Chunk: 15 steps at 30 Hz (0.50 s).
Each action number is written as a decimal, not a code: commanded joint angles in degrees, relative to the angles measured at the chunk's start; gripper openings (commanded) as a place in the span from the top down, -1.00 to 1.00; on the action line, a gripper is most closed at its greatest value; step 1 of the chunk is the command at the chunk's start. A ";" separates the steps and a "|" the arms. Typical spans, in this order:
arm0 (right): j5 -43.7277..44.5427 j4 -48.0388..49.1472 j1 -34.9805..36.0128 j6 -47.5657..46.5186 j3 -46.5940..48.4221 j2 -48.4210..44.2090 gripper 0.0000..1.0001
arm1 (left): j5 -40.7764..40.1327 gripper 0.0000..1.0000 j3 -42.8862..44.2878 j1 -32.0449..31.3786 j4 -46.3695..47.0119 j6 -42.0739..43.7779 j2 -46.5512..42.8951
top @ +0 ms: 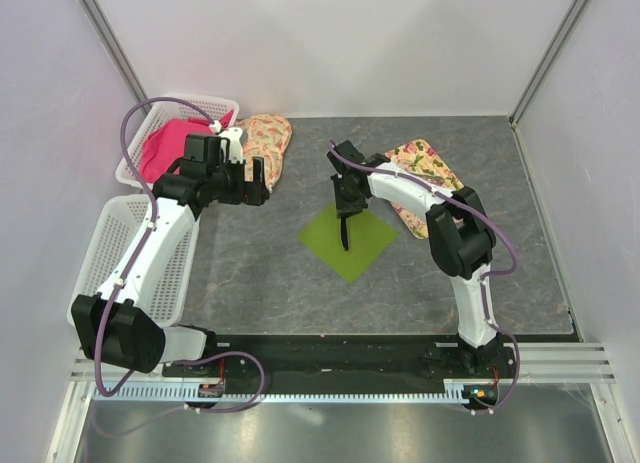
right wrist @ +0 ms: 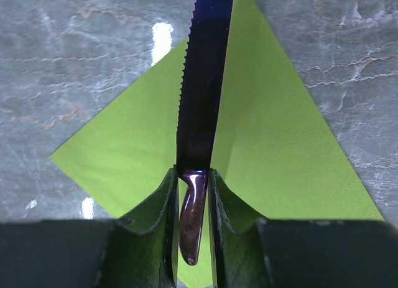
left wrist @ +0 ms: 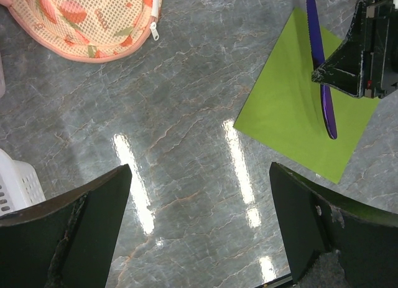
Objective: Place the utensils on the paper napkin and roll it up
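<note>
Where the grey, marble-veined table (top: 250, 273) met the plain white walls (top: 330, 43), two metal posts (top: 108, 38) stood in the far corners, at eleven and one o'clock of the overhead view. Along the edge from nine to ten o'clock sat two white baskets (top: 105, 245), the far one holding a pink cloth (top: 168, 143). Just beside it, at eleven o'clock, lay a floral mesh bag (top: 266, 138) with a zip. The left claw (top: 262, 180) hovered near that bag, its fingers spread wide apart and gripping nothing. Its wrist camera showed bare glossy stone below, streaked with reflected light. Near the table's centre the lime-green napkin (top: 368, 241) lay flat, turned like a diamond. Over it the right claw (top: 345, 211) was clamped on the dark-blue knife (top: 345, 235), whose serrated blade reached out past the fingertips above the paper. Whether the knife touched the napkin could not be told. At one to two o'clock, partly under the right arm, lay a floral mat (top: 420, 161).
</note>
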 commanded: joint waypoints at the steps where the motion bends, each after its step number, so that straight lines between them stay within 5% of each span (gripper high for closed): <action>1: 1.50 0.23 -0.11 2.20 1.62 1.31 1.00 | 0.34 -1.00 -0.03 0.23 2.79 -2.30 0.17; 15: 1.41 -0.03 -0.20 2.73 2.50 4.12 1.00 | 0.43 -1.00 -0.82 0.32 2.79 -2.21 -0.18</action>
